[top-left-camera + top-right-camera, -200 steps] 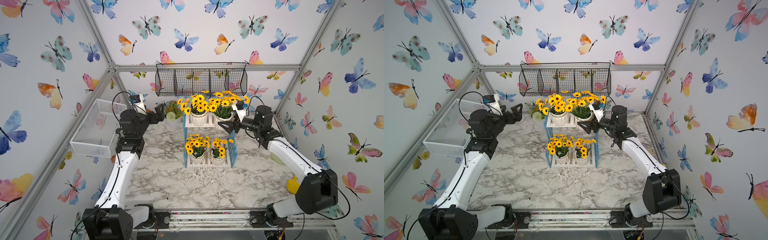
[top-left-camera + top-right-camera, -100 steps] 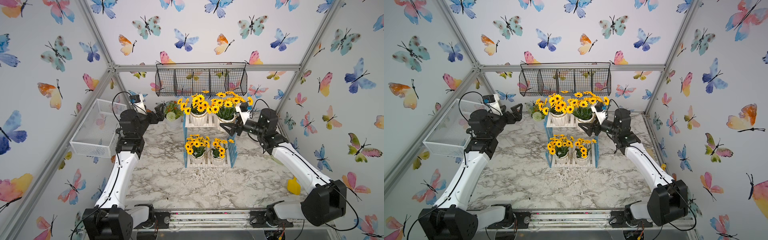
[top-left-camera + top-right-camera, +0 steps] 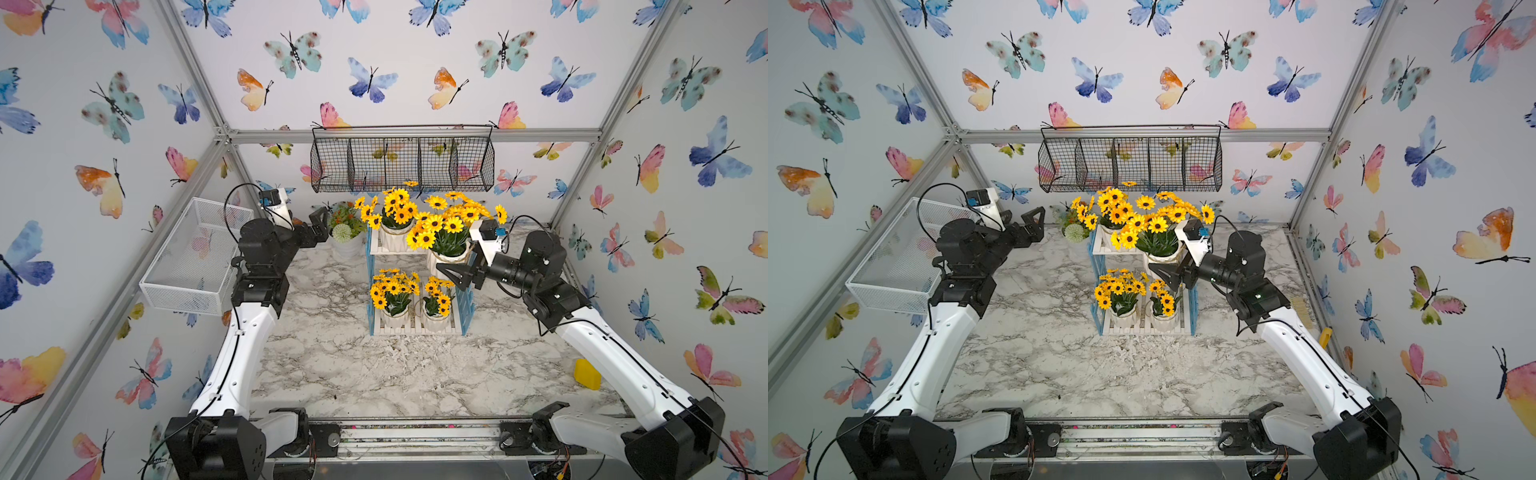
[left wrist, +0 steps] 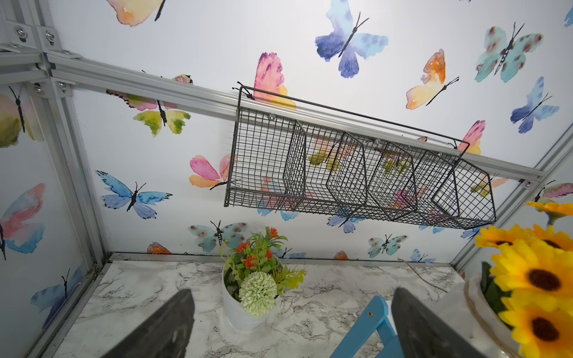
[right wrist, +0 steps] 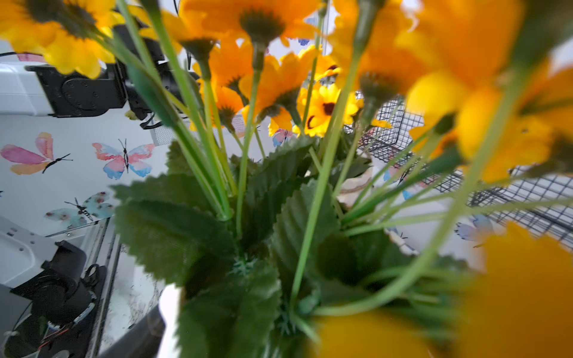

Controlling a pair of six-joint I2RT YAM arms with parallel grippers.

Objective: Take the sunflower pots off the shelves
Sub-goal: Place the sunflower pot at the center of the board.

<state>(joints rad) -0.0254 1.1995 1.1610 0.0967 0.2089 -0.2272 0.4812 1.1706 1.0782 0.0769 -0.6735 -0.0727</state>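
Marbled counter (image 3: 332,374) is stretching below butterfly walls (image 3: 395,62). Left gripper (image 3: 321,226) is hovering spread beside the shelves (image 3: 369,286), which are bearing three sunflower pots (image 3: 392,318). Right gripper (image 3: 457,270) is straddling the top right pot (image 3: 446,259) from its right side, jaws wide; the pot is clamped and held up off the shelf.

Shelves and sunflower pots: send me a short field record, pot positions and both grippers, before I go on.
shelves: two-tier rack, upright
upper left sunflower pot: standing on top tier
upper right sunflower pot: between the right gripper's jaws, seemingly raised off the top tier
lower left sunflower pot: on bottom tier
lower right sunflower pot: on bottom tier, beside it
right gripper: closed on the upper right sunflower pot, jaws wide
left gripper: open, empty, facing the pompom flower pot
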